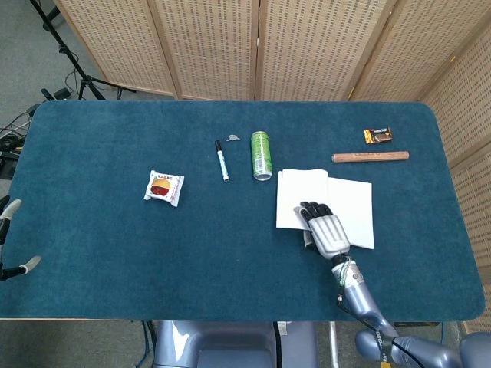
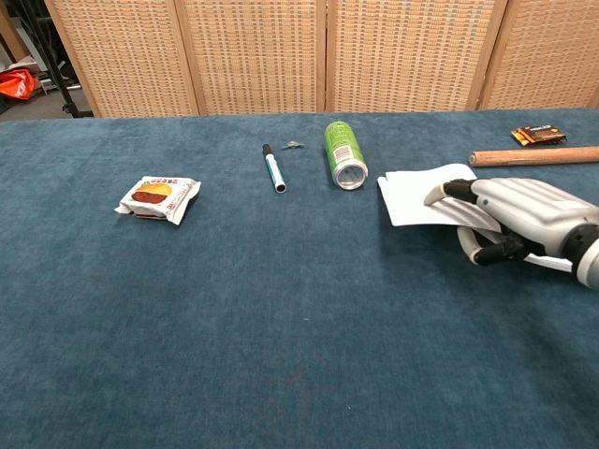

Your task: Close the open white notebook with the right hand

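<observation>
Blue felt table [image 1: 115, 253], wicker screens behind. We logged the right hand [image 1: 325, 232] at the near left part of the white notebook [image 1: 349, 203], fingers curled around the near edge of the left leaf, thumb underneath as far as the chest view showed; the leaf was raised off the felt and bowing. The notebook lay right of centre, just beside the green can [image 1: 261, 154] lying on its side. We judged the step as mid-fold: leaf lifted, not yet carried over. The next move called for sweeping it rightward across the spine and pressing it flat without dragging the book. Beyond: marker pen [image 1: 222, 161], snack packet [image 1: 164, 187], wooden rod [image 1: 370, 156]. The left hand [image 1: 11, 239] sat at the table's edge, fingers apart, empty.
</observation>
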### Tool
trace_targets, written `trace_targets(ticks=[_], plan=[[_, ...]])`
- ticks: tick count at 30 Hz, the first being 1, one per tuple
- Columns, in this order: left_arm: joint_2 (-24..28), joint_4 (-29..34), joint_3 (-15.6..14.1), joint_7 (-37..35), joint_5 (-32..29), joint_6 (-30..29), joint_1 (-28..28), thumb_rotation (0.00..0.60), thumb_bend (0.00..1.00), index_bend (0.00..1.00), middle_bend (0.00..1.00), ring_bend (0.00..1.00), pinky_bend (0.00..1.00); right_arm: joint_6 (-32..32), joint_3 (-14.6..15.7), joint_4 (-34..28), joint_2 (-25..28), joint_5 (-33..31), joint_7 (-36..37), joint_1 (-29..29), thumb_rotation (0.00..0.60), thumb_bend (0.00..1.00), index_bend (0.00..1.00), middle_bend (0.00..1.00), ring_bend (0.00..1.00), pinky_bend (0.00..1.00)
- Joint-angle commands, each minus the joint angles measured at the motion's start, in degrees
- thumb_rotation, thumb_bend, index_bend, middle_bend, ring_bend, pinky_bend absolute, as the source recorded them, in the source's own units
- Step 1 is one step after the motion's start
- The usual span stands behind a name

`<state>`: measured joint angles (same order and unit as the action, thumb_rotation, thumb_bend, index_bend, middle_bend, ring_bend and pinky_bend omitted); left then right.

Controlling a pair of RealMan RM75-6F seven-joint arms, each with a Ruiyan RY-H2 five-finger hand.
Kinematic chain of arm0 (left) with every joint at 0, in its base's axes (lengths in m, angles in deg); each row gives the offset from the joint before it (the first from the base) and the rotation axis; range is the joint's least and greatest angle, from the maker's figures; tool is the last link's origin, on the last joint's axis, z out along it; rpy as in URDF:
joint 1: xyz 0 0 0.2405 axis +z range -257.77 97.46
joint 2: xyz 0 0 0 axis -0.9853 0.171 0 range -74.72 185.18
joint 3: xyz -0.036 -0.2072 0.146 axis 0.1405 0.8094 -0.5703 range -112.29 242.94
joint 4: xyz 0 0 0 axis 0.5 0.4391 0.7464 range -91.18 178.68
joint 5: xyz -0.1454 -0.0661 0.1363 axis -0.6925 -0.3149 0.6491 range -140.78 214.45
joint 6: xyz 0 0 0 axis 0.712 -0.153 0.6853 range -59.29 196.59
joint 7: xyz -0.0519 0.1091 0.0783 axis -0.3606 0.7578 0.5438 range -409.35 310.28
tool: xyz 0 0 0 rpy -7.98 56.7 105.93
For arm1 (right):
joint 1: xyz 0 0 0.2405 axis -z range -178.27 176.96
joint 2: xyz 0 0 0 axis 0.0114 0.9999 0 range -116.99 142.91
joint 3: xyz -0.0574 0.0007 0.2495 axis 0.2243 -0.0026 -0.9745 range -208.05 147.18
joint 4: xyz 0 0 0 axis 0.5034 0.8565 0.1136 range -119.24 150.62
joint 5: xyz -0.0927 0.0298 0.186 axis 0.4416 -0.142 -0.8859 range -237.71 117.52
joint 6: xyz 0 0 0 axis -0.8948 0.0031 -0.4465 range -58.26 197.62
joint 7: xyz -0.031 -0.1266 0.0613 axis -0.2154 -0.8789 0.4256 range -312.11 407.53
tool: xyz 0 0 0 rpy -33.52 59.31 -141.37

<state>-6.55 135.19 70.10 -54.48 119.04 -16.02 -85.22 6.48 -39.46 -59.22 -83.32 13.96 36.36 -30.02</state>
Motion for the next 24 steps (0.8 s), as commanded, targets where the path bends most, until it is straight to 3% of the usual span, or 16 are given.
trace_targets(ticks=[1, 6, 15, 17, 19, 20, 22, 24], plan=[[0.3, -0.1, -0.3, -0.8, 0.7, -0.6, 0.3, 0.6, 0.0, 0.0, 0.0, 0.0, 0.0, 1.2, -2.8, -6.7, 3.7, -4.4, 13.1, 3.3, 0.6, 0.77, 0.18, 0.16, 0.15, 0.17], [0.5, -0.1, -0.9, -1.8, 2.5, -2.2, 1.1, 0.6, 0.0, 0.0, 0.0, 0.0, 0.0, 6.9, -6.2, -13.6, 8.8, -9.5, 31.2, 5.8, 0.6, 0.8, 0.18, 0.15, 0.15, 0.17], [0.2, -0.3, -1.7, -1.9, 4.4, -3.9, 1.8, 0.6, 0.0, 0.0, 0.0, 0.0, 0.0, 12.0, -9.3, -15.6, 12.4, -13.1, 49.2, 8.8, 0.6, 0.91, 0.18, 0.1, 0.09, 0.17], [0.2, -0.3, -1.7, -1.8, 4.6, -4.1, 1.9, 0.6, 0.0, 0.0, 0.0, 0.0, 0.0, 12.2, -9.3, -15.2, 12.6, -13.1, 50.3, 9.2, 0.6, 0.93, 0.13, 0.05, 0.04, 0.16], [0.1, -0.3, -1.7, -1.7, 4.7, -4.1, 1.9, 0.6, 0.0, 0.0, 0.0, 0.0, 0.0, 11.8, -8.6, -14.0, 12.4, -11.9, 49.9, 9.4, 0.6, 0.82, 0.04, 0.01, 0.0, 0.08], [0.1, -0.2, -1.8, -1.6, 4.7, -4.1, 1.9, 0.6, 0.0, 0.0, 0.0, 0.0, 0.0, 11.8, -7.7, -13.0, 12.4, -11.5, 48.5, 9.3, 0.6, 0.68, 0.0, 0.0, 0.0, 0.03], [0.0, -0.2, -1.8, -1.5, 4.7, -4.1, 1.8, 0.6, 0.0, 0.0, 0.0, 0.0, 0.0, 9.8, -6.6, -10.3, 11.7, -13.1, 41.7, 9.1, 0.6, 0.49, 0.0, 0.0, 0.0, 0.0], [0.0, -0.2, -1.8, -1.4, 4.8, -4.1, 1.9, 0.6, 0.0, 0.0, 0.0, 0.0, 0.0, 4.1, -6.5, -7.5, 9.3, -15.6, 32.7, 9.1, 0.6, 0.42, 0.0, 0.0, 0.0, 0.0]])
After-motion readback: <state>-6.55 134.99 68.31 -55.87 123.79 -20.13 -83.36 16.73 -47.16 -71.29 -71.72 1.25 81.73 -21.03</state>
